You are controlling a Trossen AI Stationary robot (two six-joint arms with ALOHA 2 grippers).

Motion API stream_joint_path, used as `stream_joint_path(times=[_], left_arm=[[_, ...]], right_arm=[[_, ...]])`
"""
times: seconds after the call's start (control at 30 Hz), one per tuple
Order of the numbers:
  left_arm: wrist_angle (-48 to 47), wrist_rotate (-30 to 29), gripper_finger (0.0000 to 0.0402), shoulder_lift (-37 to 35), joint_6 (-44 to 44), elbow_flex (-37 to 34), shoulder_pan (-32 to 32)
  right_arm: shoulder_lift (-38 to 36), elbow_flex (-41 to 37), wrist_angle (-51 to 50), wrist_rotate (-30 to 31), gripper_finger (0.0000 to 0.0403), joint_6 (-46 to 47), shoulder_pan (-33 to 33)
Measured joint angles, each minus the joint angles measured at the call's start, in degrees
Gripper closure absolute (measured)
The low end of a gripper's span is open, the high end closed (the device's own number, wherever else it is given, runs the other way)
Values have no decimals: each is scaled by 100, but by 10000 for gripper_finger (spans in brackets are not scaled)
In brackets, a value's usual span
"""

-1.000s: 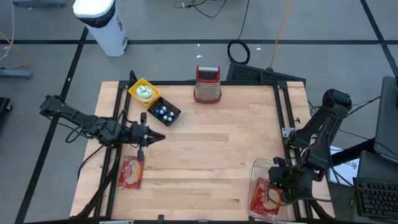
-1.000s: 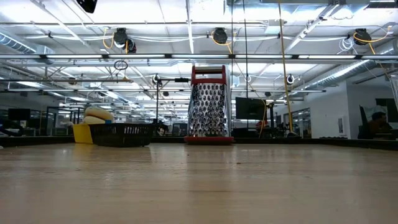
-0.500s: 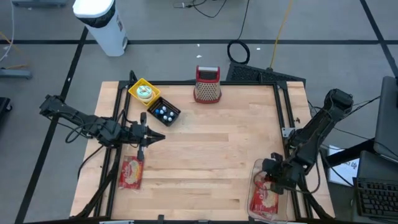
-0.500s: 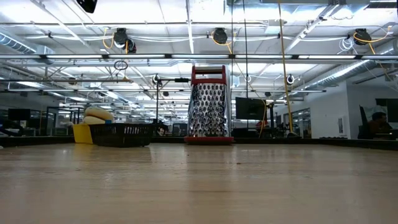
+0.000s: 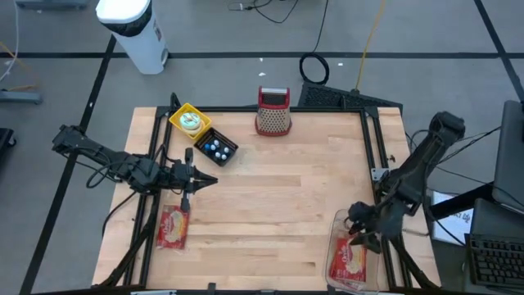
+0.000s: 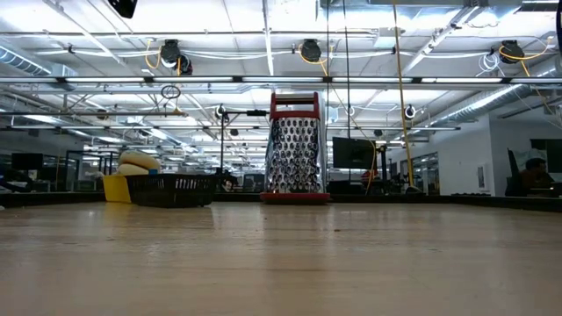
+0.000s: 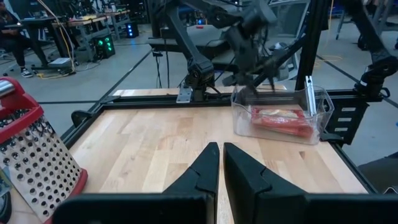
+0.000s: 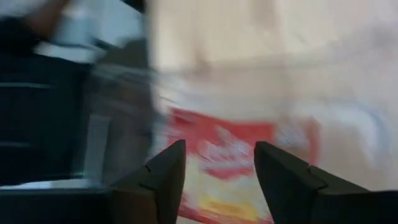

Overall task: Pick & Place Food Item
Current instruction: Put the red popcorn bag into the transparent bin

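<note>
The fingers [image 8: 163,180] of the right gripper [image 5: 361,232] are spread, released above the packet [image 5: 347,264] dropped in the clear bin [image 5: 337,221], lower right of the worktop [image 5: 278,197].

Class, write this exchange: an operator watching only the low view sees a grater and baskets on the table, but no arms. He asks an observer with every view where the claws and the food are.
Operator: Where is the right claw?
Observer: The right claw hangs open and empty over the clear container, at the high view's lower right corner.
Operator: Anything inside the container?
Observer: A red food packet lies in it.
Operator: And the left arm?
Observer: The left claw waits shut over the table's left side, near a second red packet lying on the wood.
</note>
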Motion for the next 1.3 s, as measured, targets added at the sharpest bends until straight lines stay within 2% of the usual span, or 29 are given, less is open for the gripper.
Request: stream_joint_path(times=[0.1,0.2,0.4,0.5,0.6,0.8,0.97,1.3], left_arm=[[0,0,376,0,0,1,1],[0,0,376,0,0,2,0],[0,0,376,0,0,1,1],[1,0,376,0,0,1,0],[0,0,376,0,-2,0,0],[440,-28,376,2,-29,2,23],[644,-31,376,2,-1106,2,48],[668,-156,376,4,-1171,0,86]], right_arm=[[-493,0,541,147,214,-686,-34],[-872,2,1126,603,214,-2122,-34],[-1192,4,2183,2635,223,-4983,-75],[-1179,6,2590,3521,224,-6055,-229],[-1121,-158,3419,4106,221,-6825,-460],[-1009,-1004,5702,3983,224,-7971,-917],[-1007,-1662,6768,3655,226,-8167,-1142],[-1009,-1908,7118,3653,231,-8006,-1144]])
